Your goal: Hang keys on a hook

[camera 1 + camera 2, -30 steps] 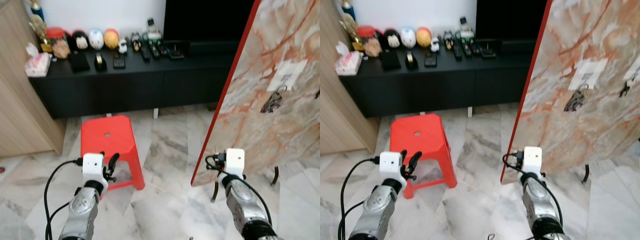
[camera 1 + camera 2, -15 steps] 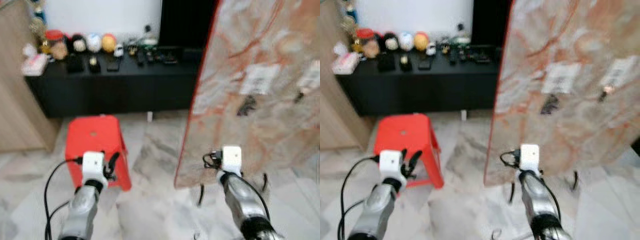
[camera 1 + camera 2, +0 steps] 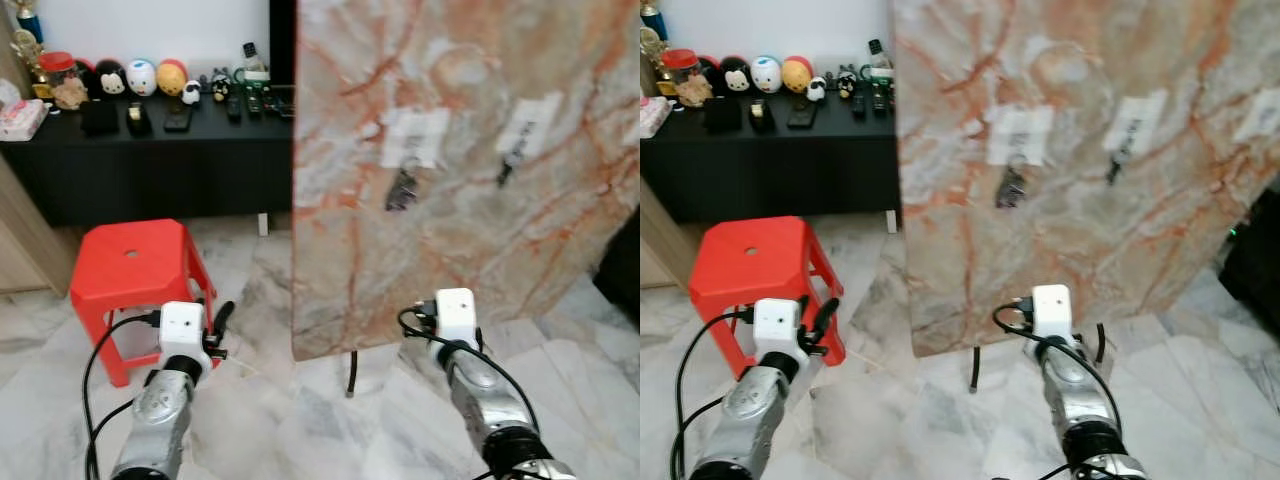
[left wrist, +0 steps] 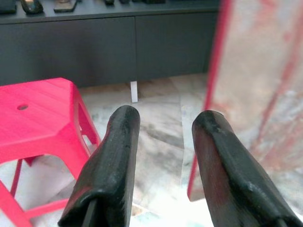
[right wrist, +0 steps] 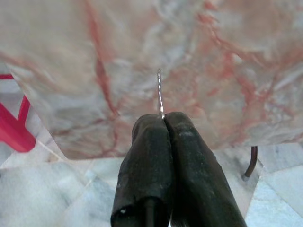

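Right gripper (image 5: 163, 124) is held low before the marble board (image 3: 450, 200), jaws pinched on a thin key ring (image 5: 159, 92) seen edge-on. Left gripper (image 4: 163, 137) is held low beside the red stool (image 3: 135, 265), jaws apart, nothing held. One bunch of keys (image 3: 402, 190) already hangs from a white hook plate (image 3: 415, 137); a second plate (image 3: 530, 125) is also occupied. Risk judged: the slim ring could slip or twist during the lift and miss a hook, or the hanging keys could be knocked off.

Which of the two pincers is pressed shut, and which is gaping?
The right pincer is shut, its black fingers pinching a thin metal ring in front of the marble board. The left pincer gapes open, holding nothing.
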`<state>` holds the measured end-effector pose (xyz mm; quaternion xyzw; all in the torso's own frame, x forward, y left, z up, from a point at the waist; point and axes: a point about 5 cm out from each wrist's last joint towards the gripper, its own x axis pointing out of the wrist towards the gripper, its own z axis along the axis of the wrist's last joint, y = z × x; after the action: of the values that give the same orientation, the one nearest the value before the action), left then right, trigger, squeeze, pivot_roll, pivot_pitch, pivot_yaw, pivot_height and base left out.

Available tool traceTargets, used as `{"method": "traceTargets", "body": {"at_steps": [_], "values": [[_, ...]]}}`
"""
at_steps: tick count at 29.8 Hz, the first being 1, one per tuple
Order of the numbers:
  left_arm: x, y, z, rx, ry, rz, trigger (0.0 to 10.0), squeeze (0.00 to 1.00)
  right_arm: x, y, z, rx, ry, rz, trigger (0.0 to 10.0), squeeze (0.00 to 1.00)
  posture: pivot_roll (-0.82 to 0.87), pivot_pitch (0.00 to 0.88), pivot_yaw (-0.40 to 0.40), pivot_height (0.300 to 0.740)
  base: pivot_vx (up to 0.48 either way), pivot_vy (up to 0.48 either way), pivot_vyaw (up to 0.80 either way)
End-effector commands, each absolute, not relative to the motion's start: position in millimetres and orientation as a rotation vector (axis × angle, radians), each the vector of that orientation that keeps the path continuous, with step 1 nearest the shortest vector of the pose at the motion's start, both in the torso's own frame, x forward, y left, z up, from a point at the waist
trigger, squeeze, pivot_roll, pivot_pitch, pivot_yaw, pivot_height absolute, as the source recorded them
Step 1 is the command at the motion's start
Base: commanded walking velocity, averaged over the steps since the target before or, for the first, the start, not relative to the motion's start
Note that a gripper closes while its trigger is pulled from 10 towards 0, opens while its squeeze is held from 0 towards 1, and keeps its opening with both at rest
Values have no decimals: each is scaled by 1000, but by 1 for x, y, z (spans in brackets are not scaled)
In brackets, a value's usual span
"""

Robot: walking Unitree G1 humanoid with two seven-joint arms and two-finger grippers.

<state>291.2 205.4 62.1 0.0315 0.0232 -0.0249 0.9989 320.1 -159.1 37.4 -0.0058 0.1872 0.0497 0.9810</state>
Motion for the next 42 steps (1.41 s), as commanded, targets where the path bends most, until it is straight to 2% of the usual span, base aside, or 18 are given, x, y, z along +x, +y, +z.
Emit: {"method": "traceTargets", "body": {"at_steps": [1,11,24,31,37,42], "values": [[292,197,62,64,48,-75,10000,0,321,-168,39,-29,383,82,10000,0,150,63,-67,740,0,-375,0],[294,199,65,74,43,-71,10000,0,323,-166,42,-30,384,98,10000,0,154,59,-66,740,0,-368,0],[299,195,74,102,23,-106,10000,0,329,-166,52,-53,346,135,10000,0,145,52,-57,740,0,0,0],[301,193,75,102,23,-113,10000,0,329,-168,52,-64,339,129,10000,0,144,46,-54,740,0,0,639],[301,193,75,105,23,-117,10000,0,329,-167,54,-40,336,142,10000,0,144,40,-53,740,0,0,0],[302,189,81,129,5,-168,10000,0,332,-160,60,-81,336,264,10000,0,143,42,-56,740,0,0,0]]}}
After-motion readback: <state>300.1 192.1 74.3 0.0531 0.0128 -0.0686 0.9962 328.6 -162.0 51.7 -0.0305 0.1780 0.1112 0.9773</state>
